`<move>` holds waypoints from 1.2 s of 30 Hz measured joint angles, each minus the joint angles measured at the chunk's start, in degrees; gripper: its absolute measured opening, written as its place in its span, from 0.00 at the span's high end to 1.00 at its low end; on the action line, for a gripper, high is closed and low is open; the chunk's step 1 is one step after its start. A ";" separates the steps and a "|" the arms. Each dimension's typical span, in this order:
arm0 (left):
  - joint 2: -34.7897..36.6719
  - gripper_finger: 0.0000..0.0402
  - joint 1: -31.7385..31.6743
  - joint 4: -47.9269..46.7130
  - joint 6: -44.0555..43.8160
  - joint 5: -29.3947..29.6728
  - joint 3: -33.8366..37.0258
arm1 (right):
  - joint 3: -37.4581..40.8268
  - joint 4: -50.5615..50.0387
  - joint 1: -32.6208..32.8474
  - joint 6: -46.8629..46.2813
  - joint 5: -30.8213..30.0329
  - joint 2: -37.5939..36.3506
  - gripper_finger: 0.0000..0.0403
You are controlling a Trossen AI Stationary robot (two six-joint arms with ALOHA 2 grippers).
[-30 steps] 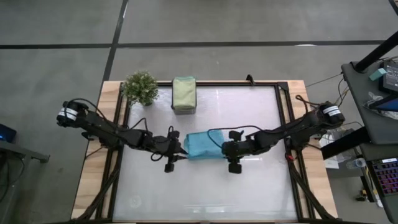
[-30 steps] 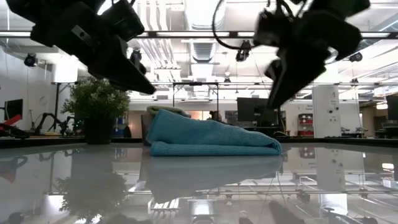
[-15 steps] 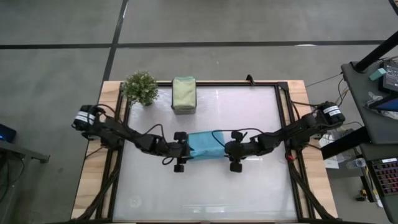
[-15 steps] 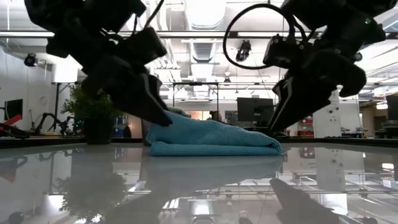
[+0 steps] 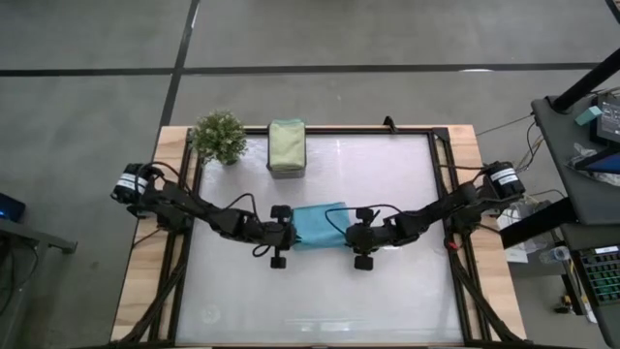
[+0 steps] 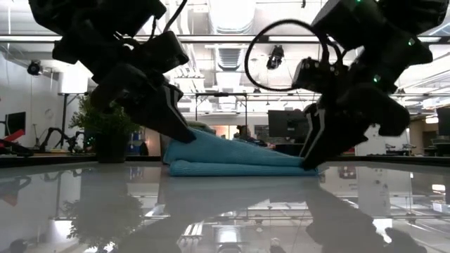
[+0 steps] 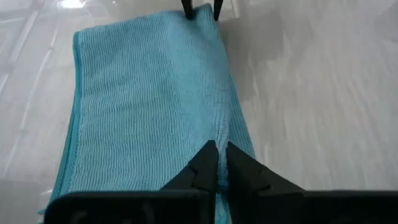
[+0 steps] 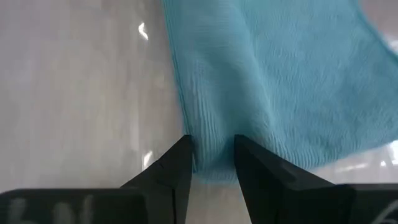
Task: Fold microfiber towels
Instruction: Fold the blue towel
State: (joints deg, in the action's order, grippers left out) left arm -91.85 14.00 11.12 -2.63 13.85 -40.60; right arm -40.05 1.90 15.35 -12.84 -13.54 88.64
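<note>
A light blue microfiber towel [image 5: 320, 225], folded into a strip, lies flat on the white table near its middle. My left gripper [image 5: 294, 234] is at the strip's left end, shut on it by the near corner [image 7: 219, 163]. My right gripper [image 5: 348, 234] is down at the right end. Its fingers are apart and stand on either side of the towel's near right corner [image 8: 212, 155]. A sage green towel [image 5: 287, 146] lies folded at the table's far edge. My left gripper pinches the towel's left end near its near edge [image 7: 225, 134] between its two fingers. A crease runs along the cloth away from the fingertips. The fingers slant down from the table's left, along the strip. The towel lies on the table. How many layers are held cannot be told. My right gripper has the towel's corner between its spread fingers [image 8: 180, 163]; whether they touch it, I cannot tell.
A little potted plant [image 5: 219, 137] stands at the far left corner beside the green towel. A black frame [image 5: 467, 145] borders the white surface. The near half of the table [image 5: 320, 301] is bare.
My left gripper has gone toward the table's right and down onto the towel's left end. My right gripper has sunk to the towel's right end, near the table. The towel's hump now sits lower and flatter on the right side.
</note>
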 joint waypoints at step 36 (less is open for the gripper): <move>6.49 0.54 0.15 -12.15 -7.52 -16.62 0.01 | 0.02 -8.97 1.65 -5.63 4.63 -7.72 0.65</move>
State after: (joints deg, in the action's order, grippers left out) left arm -85.36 14.15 -1.02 -10.15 -2.77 -40.59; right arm -40.03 -7.06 17.01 -18.47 -8.91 80.92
